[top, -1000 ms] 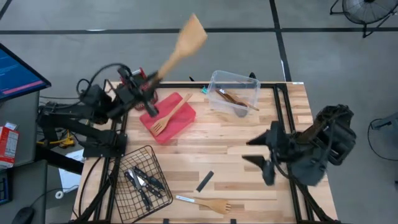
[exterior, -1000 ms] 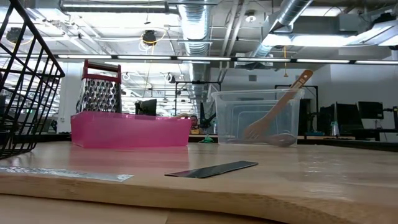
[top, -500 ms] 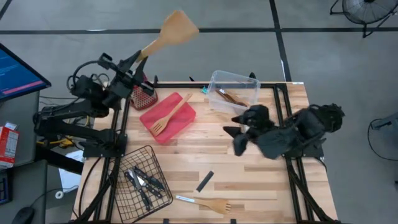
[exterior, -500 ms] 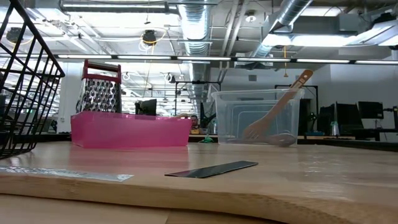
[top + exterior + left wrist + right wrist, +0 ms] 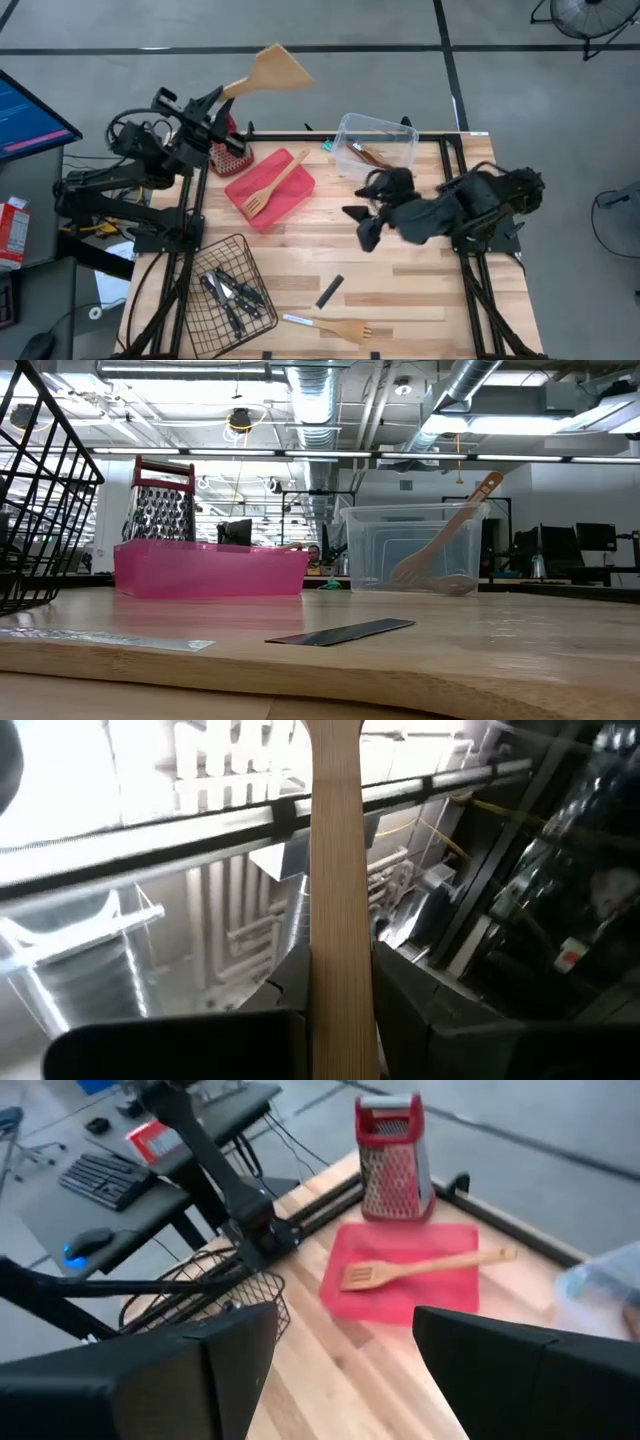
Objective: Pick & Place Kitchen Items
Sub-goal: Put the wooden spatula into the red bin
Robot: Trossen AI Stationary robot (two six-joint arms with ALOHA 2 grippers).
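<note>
No legible text, label, brand, number or sign is found in any view. The blue monitor screen [image 5: 30, 115] at the table's left shows lines too small to read.

A red-topped metal box grater [image 5: 231, 152] is standing upright at the far left corner of the wooden table [image 5: 400, 290], just beside the flat red tray [image 5: 282, 200], which is lying at an angle toward the table's middle. A clear plastic container [image 5: 400, 135] is sitting at the far edge, right of the tray and only a small gap from it. A black wire basket [image 5: 205, 310] is resting at the near left corner. A small dark flat strip [image 5: 329, 291] is lying on the bare wood nearer the front, right of the basket. Off the table to the left, a monitor [image 5: 25, 115] is glowing blue, and a floor fan [image 5: 590, 15] is standing far right.
</note>
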